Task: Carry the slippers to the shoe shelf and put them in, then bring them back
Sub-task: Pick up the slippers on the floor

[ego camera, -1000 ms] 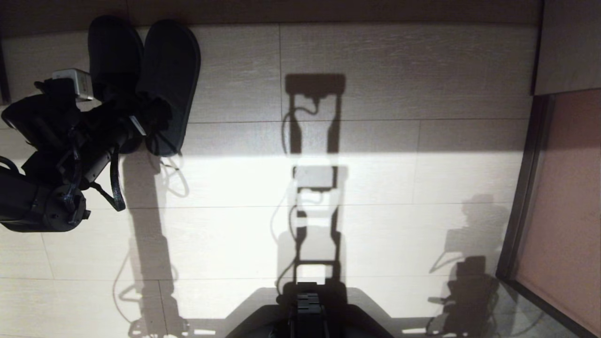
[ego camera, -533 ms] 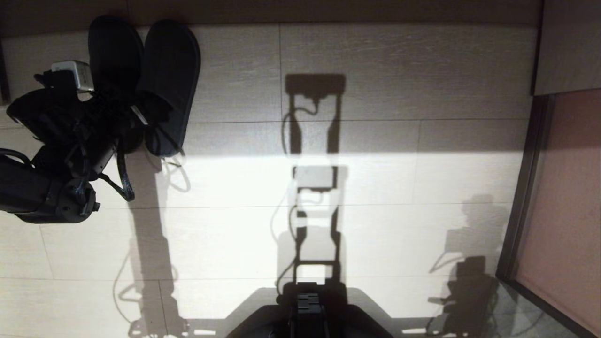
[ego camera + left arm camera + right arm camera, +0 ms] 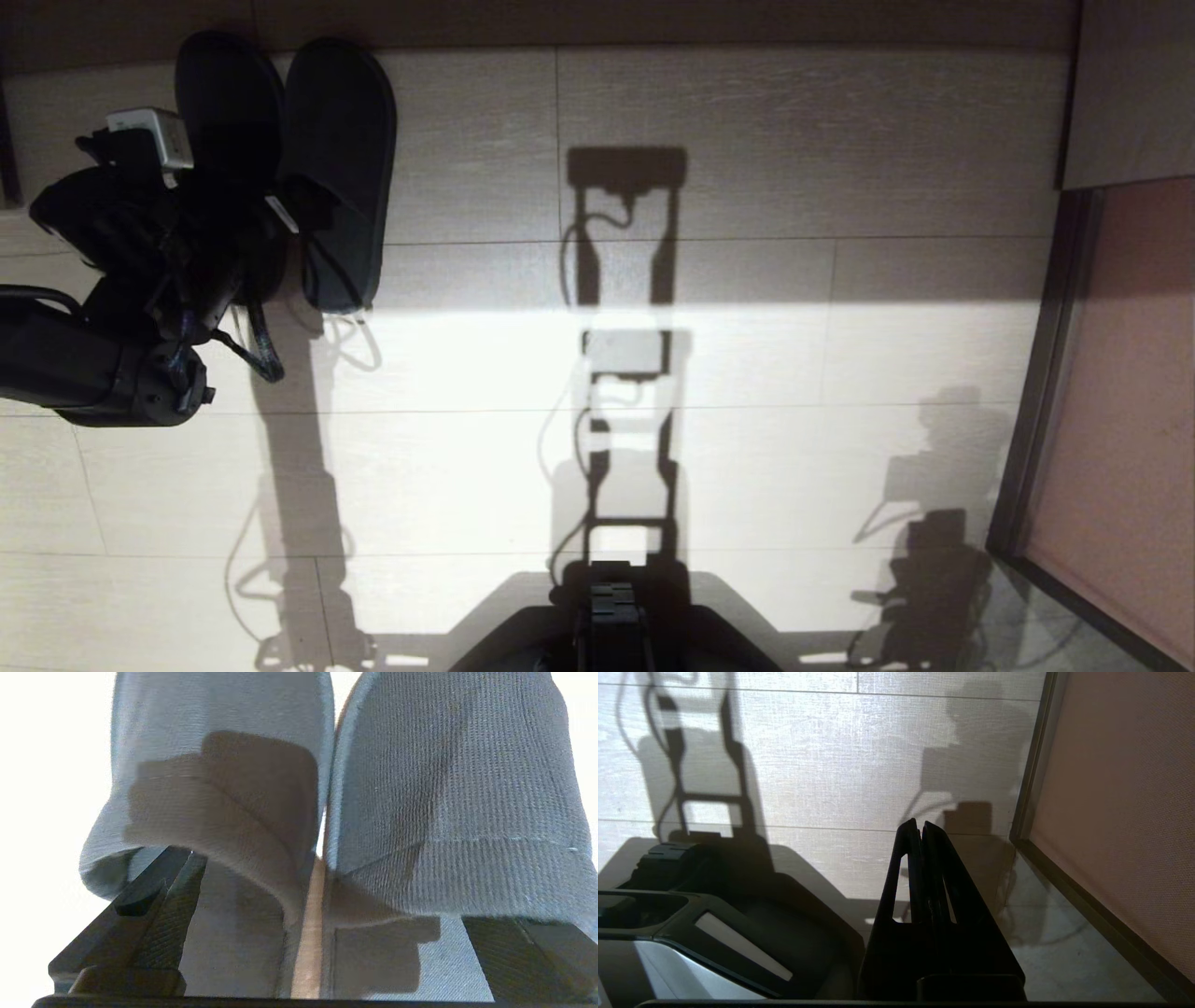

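The two dark slippers (image 3: 338, 140) lie side by side on the pale floor at the far left, toes away from me. My left gripper (image 3: 266, 233) hovers low over their heel ends. In the left wrist view the left gripper (image 3: 327, 886) is open wide and straddles both slippers (image 3: 448, 788). One finger (image 3: 161, 905) sits in the mouth of one slipper, and the other finger (image 3: 523, 952) sits in the mouth of the second. Their touching inner edges lie between the jaws. My right gripper (image 3: 920, 823) is shut and empty, parked beside my base. The shoe shelf is out of view.
A dark-framed pinkish panel (image 3: 1120, 420) runs down the right side. A dark band of furniture or wall (image 3: 653, 23) edges the floor just behind the slippers. My base (image 3: 611, 625) shows at the bottom middle, with arm shadows across the sunlit tiles.
My left arm has pushed forward toward the slippers, bringing the open gripper further over their heel ends. The slippers have stayed where they were. The right arm has not moved.
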